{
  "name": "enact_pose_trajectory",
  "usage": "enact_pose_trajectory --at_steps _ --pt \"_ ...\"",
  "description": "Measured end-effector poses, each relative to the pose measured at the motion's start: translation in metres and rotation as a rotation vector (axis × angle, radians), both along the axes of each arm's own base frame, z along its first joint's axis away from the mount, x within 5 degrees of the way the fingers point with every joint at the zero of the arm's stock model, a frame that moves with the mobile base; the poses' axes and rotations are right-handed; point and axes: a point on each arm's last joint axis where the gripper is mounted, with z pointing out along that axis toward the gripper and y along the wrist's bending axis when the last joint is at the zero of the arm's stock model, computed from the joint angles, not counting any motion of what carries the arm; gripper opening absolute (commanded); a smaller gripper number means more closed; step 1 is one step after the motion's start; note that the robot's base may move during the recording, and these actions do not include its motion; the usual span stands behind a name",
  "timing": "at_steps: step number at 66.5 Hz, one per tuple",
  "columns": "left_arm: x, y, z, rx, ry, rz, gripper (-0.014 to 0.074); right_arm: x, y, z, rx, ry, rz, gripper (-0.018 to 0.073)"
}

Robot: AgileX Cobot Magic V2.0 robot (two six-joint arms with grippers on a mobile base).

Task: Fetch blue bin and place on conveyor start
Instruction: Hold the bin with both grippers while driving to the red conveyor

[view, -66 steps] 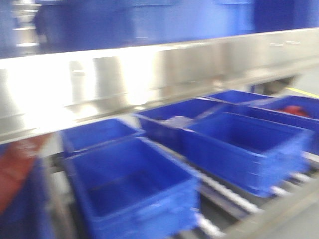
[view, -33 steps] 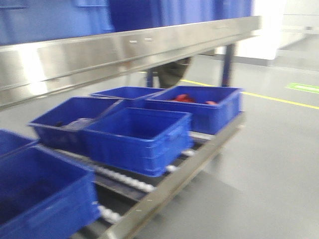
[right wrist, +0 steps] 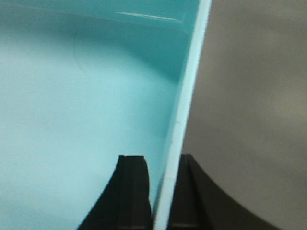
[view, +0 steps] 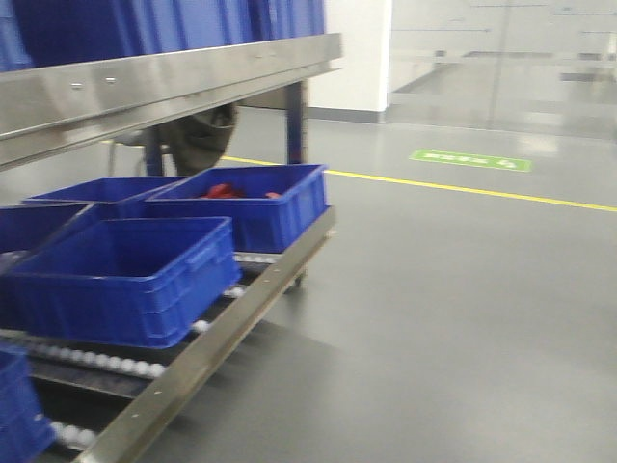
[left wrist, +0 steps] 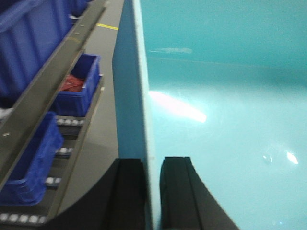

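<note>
Glossy pale-turquoise plastic, smooth and thin-walled: blue bin (left wrist: 216,120) clamped at one wall by the left gripper (left wrist: 152,191), opposite wall by the right gripper (right wrist: 163,191), black fingers (left wrist: 180,191) either side. Held up over grey floor (view: 434,289) beside the roller rack (view: 222,333) of dark blue crates (view: 125,275). Mostly cropped, so can't tell long axis or heading

Beside the steel shelf rail (view: 145,87), a glossy grey floor (view: 463,328) carries a yellow line (view: 463,188); beyond the rail stand a white wall (view: 357,53) and a glass partition (view: 501,58).
</note>
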Motion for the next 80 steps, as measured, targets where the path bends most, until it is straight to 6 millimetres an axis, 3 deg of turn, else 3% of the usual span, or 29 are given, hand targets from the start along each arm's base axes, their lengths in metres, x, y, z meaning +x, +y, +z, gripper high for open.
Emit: enact_pose_trajectory --at_steps 80 --pt "0.0003 0.0000 0.0000 0.000 -0.004 0.001 -0.0111 -0.0009 -0.0002 0.0003 0.001 0.002 -0.001 -0.0153"
